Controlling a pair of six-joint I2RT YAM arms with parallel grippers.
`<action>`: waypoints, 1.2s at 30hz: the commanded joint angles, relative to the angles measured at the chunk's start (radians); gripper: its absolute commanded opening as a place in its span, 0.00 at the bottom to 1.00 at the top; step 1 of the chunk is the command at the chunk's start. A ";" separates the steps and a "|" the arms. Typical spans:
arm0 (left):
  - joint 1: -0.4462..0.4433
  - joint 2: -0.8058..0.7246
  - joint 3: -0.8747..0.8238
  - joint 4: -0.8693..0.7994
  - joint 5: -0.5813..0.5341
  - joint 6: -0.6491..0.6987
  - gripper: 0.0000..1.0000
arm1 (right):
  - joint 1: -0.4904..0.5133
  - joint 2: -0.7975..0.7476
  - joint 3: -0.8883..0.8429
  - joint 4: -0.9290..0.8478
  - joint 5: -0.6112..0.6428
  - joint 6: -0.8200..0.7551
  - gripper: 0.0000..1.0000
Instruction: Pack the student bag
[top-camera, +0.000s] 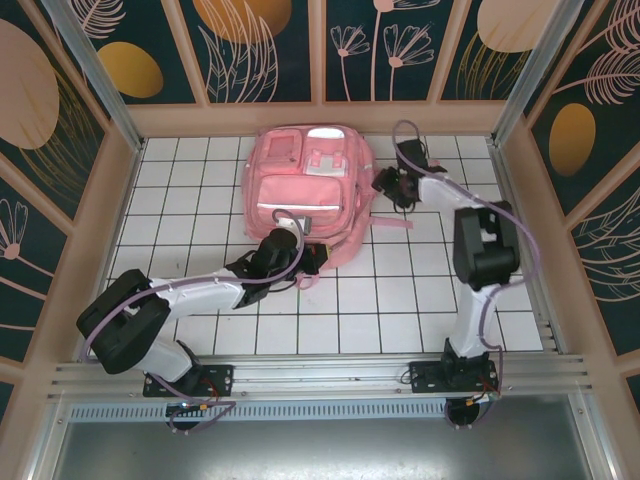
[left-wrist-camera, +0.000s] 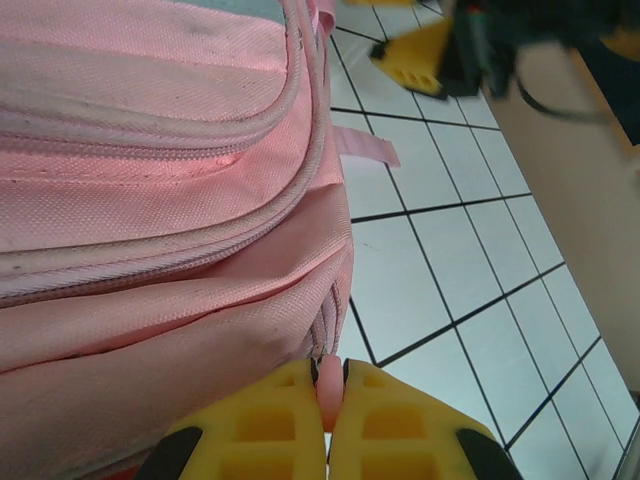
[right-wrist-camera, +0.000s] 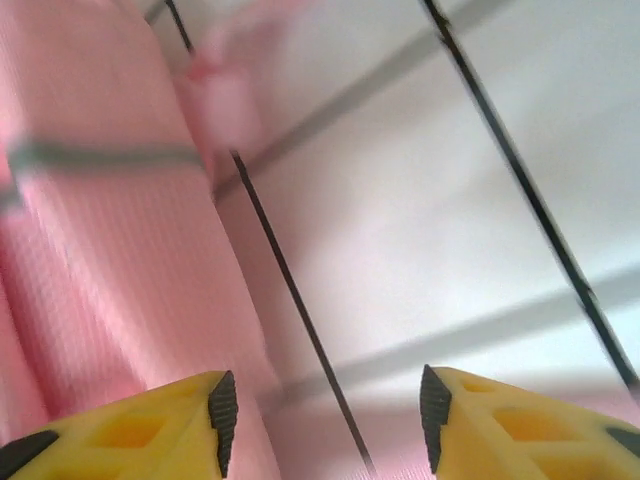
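The student bag (top-camera: 305, 185), large and pink with a silvery stripe, lies flat on the white tiled table at the back centre. At the bag's near right corner my left gripper (top-camera: 306, 264) is shut on a small pink zipper pull (left-wrist-camera: 330, 388); in the left wrist view the yellow fingertips (left-wrist-camera: 290, 400) pinch it beside the zip seam of the bag (left-wrist-camera: 150, 200). Beside the bag's right edge my right gripper (top-camera: 386, 184) stands open. In the right wrist view its jaws (right-wrist-camera: 325, 400) hold nothing, with the bag's side (right-wrist-camera: 90, 270) at the left and bare tile ahead.
A pink strap (top-camera: 392, 222) trails from the bag's right side across the tiles. Wooden walls with patterned panels (top-camera: 320, 50) close in the table at the back and both sides. A metal rail (top-camera: 320, 370) runs along the near edge.
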 joint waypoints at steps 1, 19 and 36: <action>-0.007 -0.056 -0.038 0.118 -0.028 -0.001 0.00 | -0.047 -0.193 -0.232 0.171 -0.243 0.214 0.49; -0.008 -0.073 -0.051 0.113 -0.017 -0.007 0.00 | 0.247 -0.310 -0.521 0.526 -0.369 0.611 0.47; -0.008 -0.060 -0.039 0.128 -0.002 -0.015 0.00 | 0.297 -0.172 -0.512 0.600 -0.366 0.647 0.39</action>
